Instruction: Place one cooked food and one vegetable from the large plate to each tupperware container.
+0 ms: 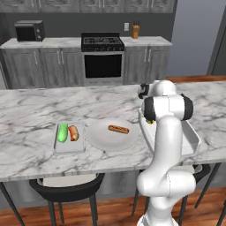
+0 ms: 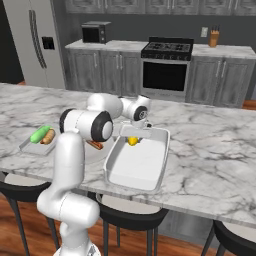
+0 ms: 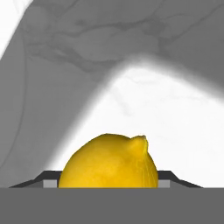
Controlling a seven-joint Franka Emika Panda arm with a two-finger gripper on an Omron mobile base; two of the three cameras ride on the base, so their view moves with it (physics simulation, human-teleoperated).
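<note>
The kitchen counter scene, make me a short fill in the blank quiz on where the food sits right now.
1. The claw holds a ____ vegetable over the large tray.
2. The round plate carries one ____.
3. The small tray holds a hot dog and a ____ vegetable.

Missing words: yellow; hot dog; green

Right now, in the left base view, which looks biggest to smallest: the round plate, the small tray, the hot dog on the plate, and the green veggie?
1. Round plate
2. Small tray
3 and 4. Hot dog and green veggie: they look about alike, so no ranking.
</note>
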